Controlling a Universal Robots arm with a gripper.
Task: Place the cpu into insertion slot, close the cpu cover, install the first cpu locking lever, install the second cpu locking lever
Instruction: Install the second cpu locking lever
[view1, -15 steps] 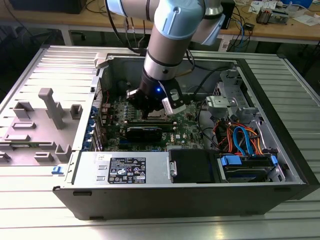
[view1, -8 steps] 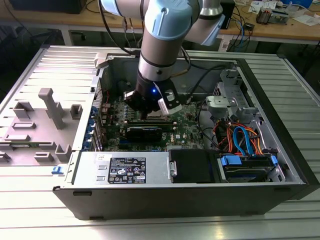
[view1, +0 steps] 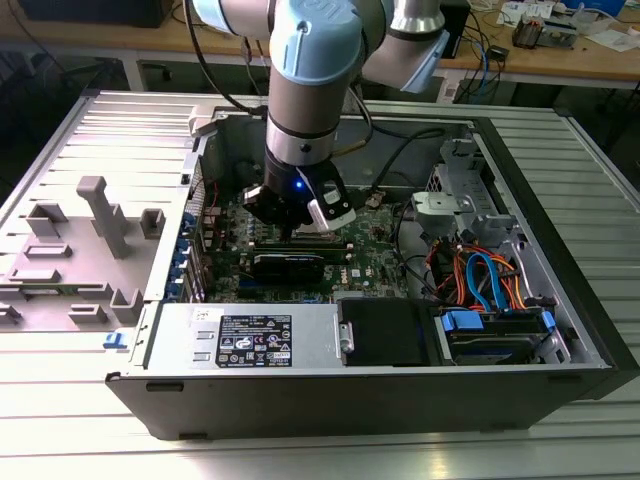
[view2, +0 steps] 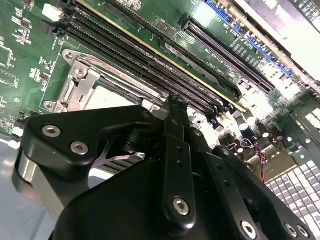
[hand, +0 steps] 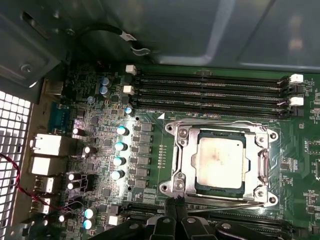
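Cpu (hand: 220, 158) seated, cpu cover (hand: 223, 131) closed over it.
Gripper (hand: 176, 206) fingers pressed together, tips at the socket's edge; contact unclear.

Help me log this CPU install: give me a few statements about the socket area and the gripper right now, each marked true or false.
1. The cpu lies in the socket on the motherboard. True.
2. The cpu cover stands upright, away from the socket. False: in the first wrist view the silvery frame lies down around the chip.
3. The gripper is beside the socket's edge. True: its tips sit next to the frame.
4. The gripper carries the cpu. False: the chip sits in the socket, apart from the tips.
5. The computer case is shut. False: its side is open in the exterior view, with the arm reaching in.
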